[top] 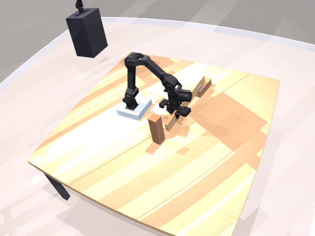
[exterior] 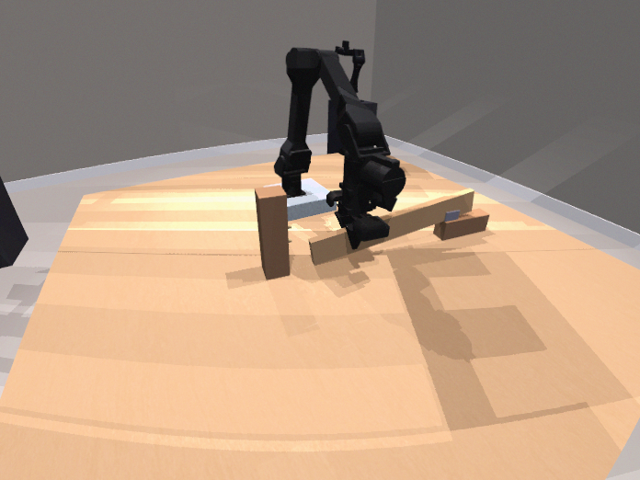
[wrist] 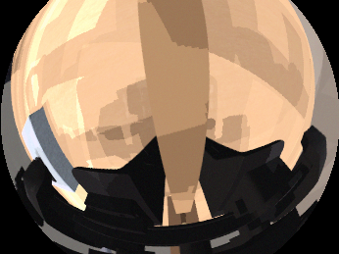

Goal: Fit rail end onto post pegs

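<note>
So from where I'm standing, the black gripper (top: 177, 112) (exterior: 349, 236) (wrist: 174, 133) is mostly closed, clamped on the long wooden rail (top: 172, 123) (exterior: 417, 217) (wrist: 178, 89) with a finger on either side, nearer the low end than the high one. The rail's sloping pretty hard: far end up in the little bracket (top: 200, 87) (exterior: 451, 215) on the low footboard block (top: 205, 87) (exterior: 462, 225), near end way down by the table (top: 183, 188) (exterior: 267, 340). I can't tell if that end's actually touching the wood. The upright post (top: 156, 130) (exterior: 273, 236) is just past it, with a gap between them, so the pegs (exterior: 289, 234) aren't in the holes.
</note>
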Robot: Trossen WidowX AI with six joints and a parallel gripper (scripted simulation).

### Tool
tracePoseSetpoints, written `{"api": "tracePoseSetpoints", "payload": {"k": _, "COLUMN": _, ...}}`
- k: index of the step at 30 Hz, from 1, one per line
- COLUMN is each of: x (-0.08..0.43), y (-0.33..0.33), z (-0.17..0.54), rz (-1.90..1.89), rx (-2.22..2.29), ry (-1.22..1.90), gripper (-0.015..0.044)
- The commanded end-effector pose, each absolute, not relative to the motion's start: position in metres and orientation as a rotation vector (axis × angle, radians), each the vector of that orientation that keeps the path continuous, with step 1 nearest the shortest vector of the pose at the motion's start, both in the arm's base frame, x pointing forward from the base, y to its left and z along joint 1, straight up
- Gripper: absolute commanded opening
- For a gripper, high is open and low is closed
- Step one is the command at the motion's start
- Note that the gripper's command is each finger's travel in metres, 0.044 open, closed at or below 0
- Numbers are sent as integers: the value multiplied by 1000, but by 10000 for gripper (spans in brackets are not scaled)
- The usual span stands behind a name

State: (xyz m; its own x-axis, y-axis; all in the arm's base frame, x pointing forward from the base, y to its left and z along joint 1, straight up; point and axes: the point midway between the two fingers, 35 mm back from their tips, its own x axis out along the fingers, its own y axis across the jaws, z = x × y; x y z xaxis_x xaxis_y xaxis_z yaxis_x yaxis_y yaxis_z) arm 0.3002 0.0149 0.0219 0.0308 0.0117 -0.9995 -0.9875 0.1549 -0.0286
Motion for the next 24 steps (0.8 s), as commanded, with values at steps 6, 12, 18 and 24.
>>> {"api": "tracePoseSetpoints", "payload": {"k": 6, "x": 300, "y": 15, "z": 25, "rz": 1078, "rx": -1103, "ry": 1249, "gripper": 0}}
{"api": "tracePoseSetpoints", "payload": {"k": 12, "x": 301, "y": 15, "z": 28, "rz": 1078, "rx": -1103, "ry": 1249, "gripper": 0}}
{"api": "tracePoseSetpoints", "payload": {"k": 18, "x": 301, "y": 15, "z": 31, "rz": 1078, "rx": -1103, "ry": 1249, "gripper": 0}}
{"api": "tracePoseSetpoints", "payload": {"k": 24, "x": 302, "y": 15, "z": 35, "rz": 1078, "rx": -1103, "ry": 1249, "gripper": 0}}
